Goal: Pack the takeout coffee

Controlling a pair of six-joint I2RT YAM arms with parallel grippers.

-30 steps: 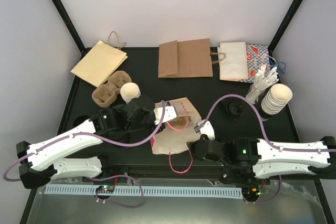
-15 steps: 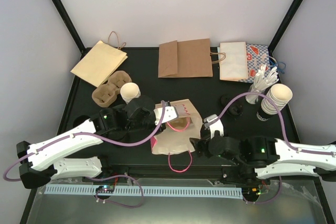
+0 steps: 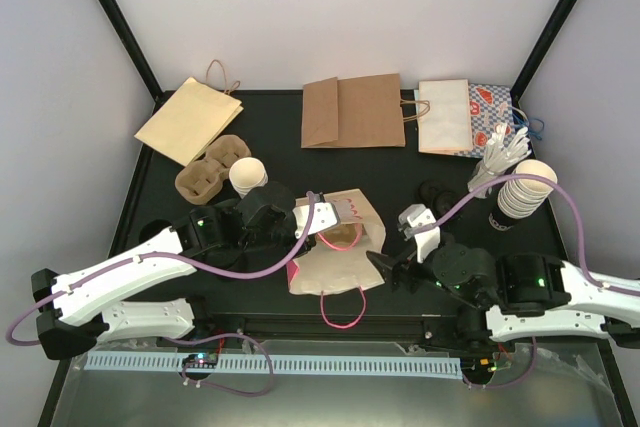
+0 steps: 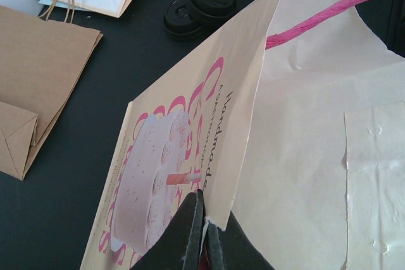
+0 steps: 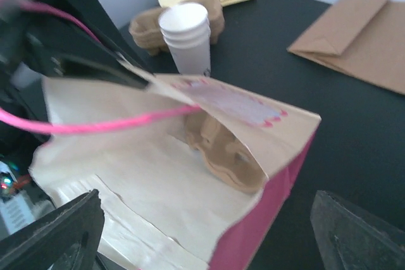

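Observation:
A small stack of white cups stands on the table beside a cardboard carrier [image 3: 208, 169], left of the bag. A cream bag with pink handles [image 3: 335, 252] [image 5: 158, 181] lies on its side, mouth toward the right arm, with a brown cup carrier [image 5: 228, 150] inside. My left gripper [image 3: 303, 217] [image 4: 205, 219] is shut on the bag's upper edge and holds the mouth up. Just in front of that mouth, my right gripper [image 3: 383, 269] [image 5: 212, 238] stands open and empty.
Two black lids [image 3: 440, 197] [image 4: 199, 4] lie right of the bag. A tall stack of cream cups [image 3: 525, 187] and a cup of stirrers [image 3: 500, 152] stand at the right. Flat paper bags lie along the back: tan [image 3: 188, 119], brown [image 3: 352, 110], white [image 3: 445, 115].
The right arm has swung its wrist rightward and back, keeping the gripper at the bag's mouth, and its jaws have spread wider. The left gripper and bag have not moved.

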